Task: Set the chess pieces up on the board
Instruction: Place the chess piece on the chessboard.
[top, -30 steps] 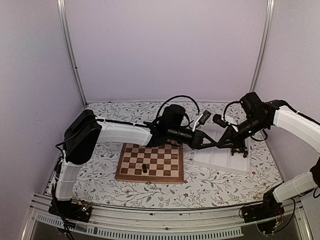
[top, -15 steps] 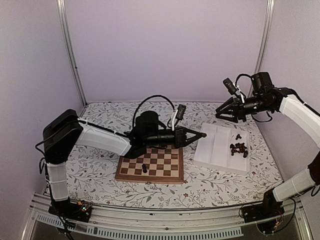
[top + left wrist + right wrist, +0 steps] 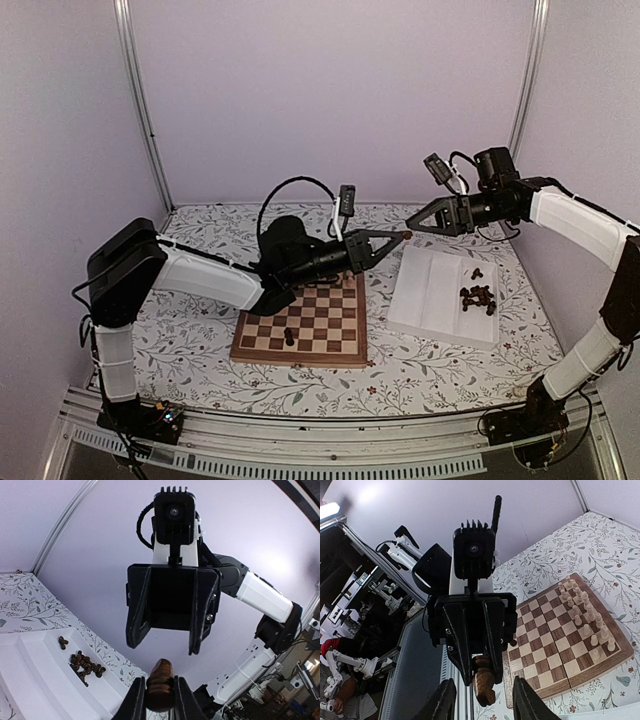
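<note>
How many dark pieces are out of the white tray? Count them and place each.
2. One dark piece stands on the board near its front edge; a second piece is clamped in the left gripper in mid-air. The left arm may hide more.

A white ridged tray (image 3: 430, 295) lies on the floral tablecloth (image 3: 200, 350); pale cream chessmen (image 3: 588, 612) stand in rows

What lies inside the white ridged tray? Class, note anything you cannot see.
A heap of dark chess pieces lies in the white tray's rightmost compartment, one piece apart behind it. The other compartments show nothing. Pieces buried in the heap are covered, so they cannot be counted.
</note>
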`<state>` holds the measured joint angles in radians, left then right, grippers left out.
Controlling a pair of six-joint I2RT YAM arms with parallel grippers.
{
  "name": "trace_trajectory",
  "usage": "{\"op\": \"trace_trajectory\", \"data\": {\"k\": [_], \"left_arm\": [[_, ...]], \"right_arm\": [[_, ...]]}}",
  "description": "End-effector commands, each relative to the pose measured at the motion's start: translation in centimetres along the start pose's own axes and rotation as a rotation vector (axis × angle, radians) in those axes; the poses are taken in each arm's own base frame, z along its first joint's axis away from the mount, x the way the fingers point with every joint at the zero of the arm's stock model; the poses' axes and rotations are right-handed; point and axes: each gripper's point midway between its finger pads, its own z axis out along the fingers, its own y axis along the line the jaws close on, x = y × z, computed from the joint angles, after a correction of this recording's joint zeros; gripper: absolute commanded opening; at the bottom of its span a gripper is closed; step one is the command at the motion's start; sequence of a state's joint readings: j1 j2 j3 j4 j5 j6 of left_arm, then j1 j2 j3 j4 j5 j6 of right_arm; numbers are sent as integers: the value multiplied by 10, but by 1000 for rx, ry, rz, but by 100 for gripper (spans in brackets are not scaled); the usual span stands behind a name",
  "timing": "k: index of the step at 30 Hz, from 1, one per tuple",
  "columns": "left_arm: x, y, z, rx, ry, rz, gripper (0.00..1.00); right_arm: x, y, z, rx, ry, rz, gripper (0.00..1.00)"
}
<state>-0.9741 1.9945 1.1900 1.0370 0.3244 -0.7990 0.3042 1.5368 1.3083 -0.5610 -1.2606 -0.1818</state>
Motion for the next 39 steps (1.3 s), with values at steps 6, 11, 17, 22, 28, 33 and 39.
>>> {"op": "trace_trajectory", "data": {"k": [6, 11, 17, 22, 28, 33, 39], "left_arm": [[-18, -1, 8, 32, -62, -15, 7], [-17, -1, 8, 35, -62, -27, 7], [-16, 0, 8, 35, -60, -36, 7], [-17, 4, 7, 5, -52, -26, 17], [-43, 7, -17, -115, -13, 115, 39], [-77, 22, -76, -391, 15, 261, 44], [-114, 29, -168, -667, -57, 346, 49]], "right_arm": [[0, 15, 4, -65, -14, -14, 35], [2, 16, 6, -64, -13, -27, 29], [3, 18, 9, -67, -9, -37, 16], [-1, 18, 7, -35, -11, -68, 3], [-14, 8, 2, 112, 22, -162, 0], [-17, -2, 12, 238, 109, -275, 0], [10, -6, 58, 338, 353, -439, 0]]}}
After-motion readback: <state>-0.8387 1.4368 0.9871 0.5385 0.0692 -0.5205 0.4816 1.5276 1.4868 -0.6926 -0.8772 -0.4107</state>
